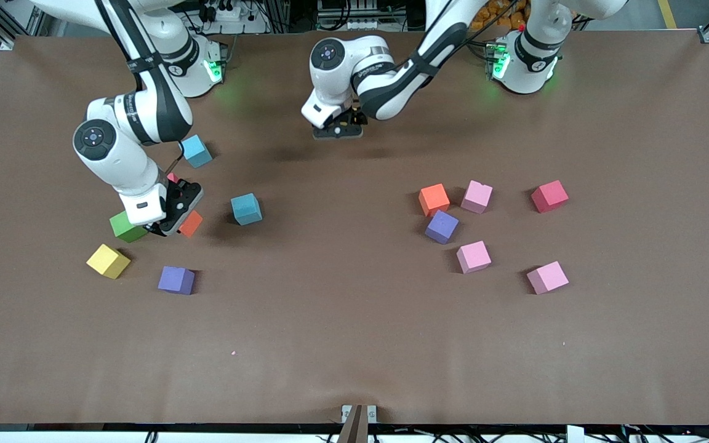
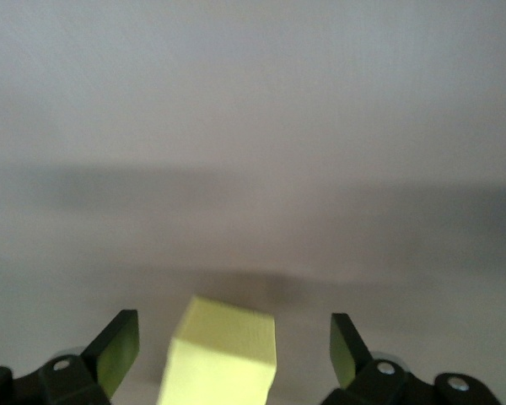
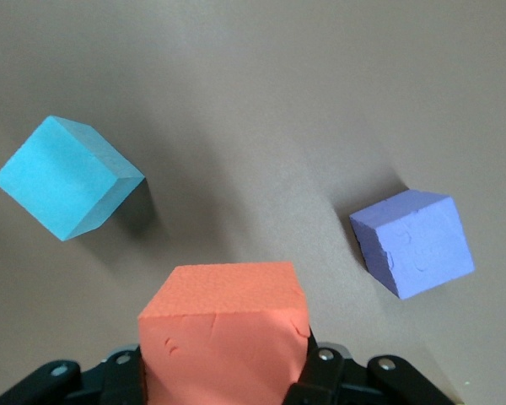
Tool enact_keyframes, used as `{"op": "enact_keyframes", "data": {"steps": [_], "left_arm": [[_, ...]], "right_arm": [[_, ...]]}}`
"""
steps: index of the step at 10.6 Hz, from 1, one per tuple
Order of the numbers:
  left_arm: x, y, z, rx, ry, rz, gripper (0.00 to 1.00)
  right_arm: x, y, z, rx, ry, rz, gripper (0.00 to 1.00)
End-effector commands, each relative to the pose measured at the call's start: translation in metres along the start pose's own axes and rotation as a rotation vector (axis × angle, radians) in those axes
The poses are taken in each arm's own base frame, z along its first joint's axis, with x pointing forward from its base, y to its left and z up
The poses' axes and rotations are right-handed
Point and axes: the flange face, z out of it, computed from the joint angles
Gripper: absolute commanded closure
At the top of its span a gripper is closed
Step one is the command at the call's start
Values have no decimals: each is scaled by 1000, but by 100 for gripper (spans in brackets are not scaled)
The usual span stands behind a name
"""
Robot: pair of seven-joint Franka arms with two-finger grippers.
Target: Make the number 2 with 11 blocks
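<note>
Between open left gripper (image 2: 234,350) fingers: yellow cube (image 2: 221,353); right gripper (image 3: 228,371) clamps orange cube (image 3: 226,333).

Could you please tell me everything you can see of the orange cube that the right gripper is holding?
The orange cube is a small, matte, foam-looking block with a slightly pitted surface and a few shallow nicks on one face. The right gripper is shut on it, its fingers pressing two opposite sides. In the front view part of the cube shows past the gripper, on the opposite side from the green cube. It hangs clear of the table.
</note>
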Motion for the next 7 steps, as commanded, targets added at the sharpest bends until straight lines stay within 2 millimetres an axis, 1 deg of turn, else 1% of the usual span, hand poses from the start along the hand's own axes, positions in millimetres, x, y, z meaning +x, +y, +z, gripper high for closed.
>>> {"op": "enact_keyframes", "data": {"steps": [1, 2, 4, 5, 6, 7], "left_arm": [[79, -28, -43, 10, 13, -133, 0], [113, -49, -47, 6, 12, -189, 0], [165, -90, -46, 11, 9, -288, 0], [185, -114, -39, 24, -1, -318, 0], [202, -135, -37, 32, -3, -352, 0], [212, -153, -31, 49, -4, -374, 0]], "right_arm": [[27, -26, -15, -8, 21, -82, 52], [37, -37, -18, -8, 24, -110, 52], [54, -58, -27, -4, 26, -193, 52], [65, -69, -28, -2, 27, -227, 52], [81, -90, -29, 1, 29, -281, 52], [97, -112, -30, 3, 31, -333, 52]]}}
